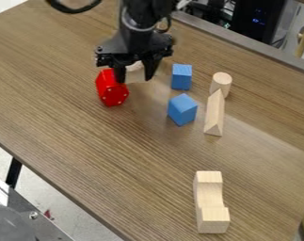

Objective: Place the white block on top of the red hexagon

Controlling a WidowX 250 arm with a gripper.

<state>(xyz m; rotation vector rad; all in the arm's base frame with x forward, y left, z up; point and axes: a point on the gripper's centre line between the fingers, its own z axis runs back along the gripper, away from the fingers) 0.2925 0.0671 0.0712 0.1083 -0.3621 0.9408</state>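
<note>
"What lies nearest on the brown wood-grain table [72, 122]?"

"A pale wooden block with a scooped middle [211, 200], lying lengthwise near the lower edge of the view."

"And beyond it?"

"A pale wooden triangular prism [213, 117], lying on its side, with a bright blue cube-like block [182, 109] just beside it, to its left in the view."

"The red hexagon?"

"The glossy red hexagonal block [112, 88] rests on the table at left, a six-sided face dotted with small pale spots turned toward the camera."

"The task's white block?"

"The small white block [135, 74], partly hidden, is seen between the jaws of the black two-finger gripper [136, 77], just beside the red hexagon, not on top of it. Whether the jaws pinch it or stand wide around it, I cannot tell."

"The back row?"

"A second blue block [181, 76] and an upright pale wooden cylinder [221, 84] at the prism's far end. Past the table stands a black case with blue lights [260, 23]."
</note>
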